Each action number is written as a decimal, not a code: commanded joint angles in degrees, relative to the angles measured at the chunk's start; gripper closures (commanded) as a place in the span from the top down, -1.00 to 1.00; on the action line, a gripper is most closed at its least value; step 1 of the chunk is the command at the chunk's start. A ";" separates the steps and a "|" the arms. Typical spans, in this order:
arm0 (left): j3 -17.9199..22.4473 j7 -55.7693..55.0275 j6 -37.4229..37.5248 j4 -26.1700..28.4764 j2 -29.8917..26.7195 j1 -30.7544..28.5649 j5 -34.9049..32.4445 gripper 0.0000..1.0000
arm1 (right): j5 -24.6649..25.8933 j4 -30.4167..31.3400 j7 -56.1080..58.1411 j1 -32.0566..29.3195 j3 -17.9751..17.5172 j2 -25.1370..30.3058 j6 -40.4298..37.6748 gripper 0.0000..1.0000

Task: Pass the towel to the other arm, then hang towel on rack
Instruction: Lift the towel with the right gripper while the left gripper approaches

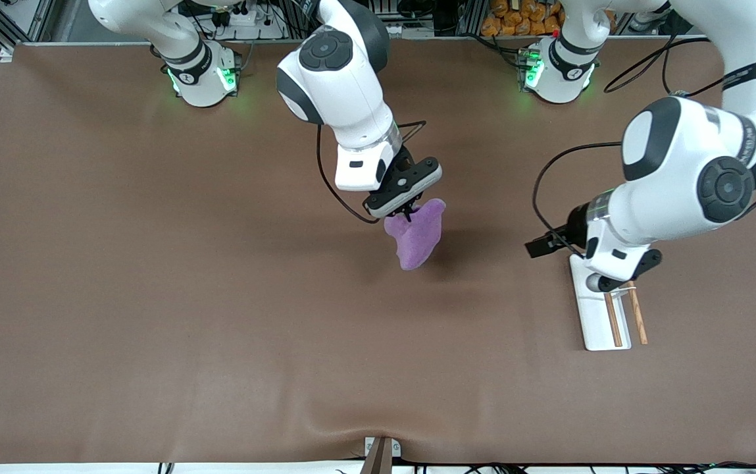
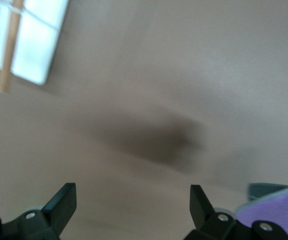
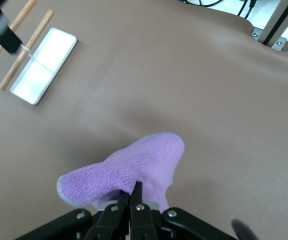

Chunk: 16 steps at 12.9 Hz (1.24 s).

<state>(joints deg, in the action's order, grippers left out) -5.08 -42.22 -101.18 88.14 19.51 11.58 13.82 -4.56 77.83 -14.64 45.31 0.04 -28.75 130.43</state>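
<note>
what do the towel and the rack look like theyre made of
The towel: soft purple fleece or terry, judging by its fuzzy nap and limp droop from the shut right gripper, with a thin grey edge. The rack: a smooth, slightly glossy white base, probably plastic, though painted metal is possible; its two thin rods look like bare light-brown wood, matte and dowel-like.
</note>
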 commanded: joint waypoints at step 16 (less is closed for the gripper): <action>-0.20 -45.67 -18.08 11.25 -2.19 9.69 18.07 1.00 | -0.89 -1.63 -3.03 1.80 0.84 -1.04 0.97 -1.00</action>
<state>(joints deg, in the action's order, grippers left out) -5.37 -87.13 -117.21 95.39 20.19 21.28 28.90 -4.57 77.76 -17.08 46.26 0.06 -28.91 131.44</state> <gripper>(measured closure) 0.000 0.982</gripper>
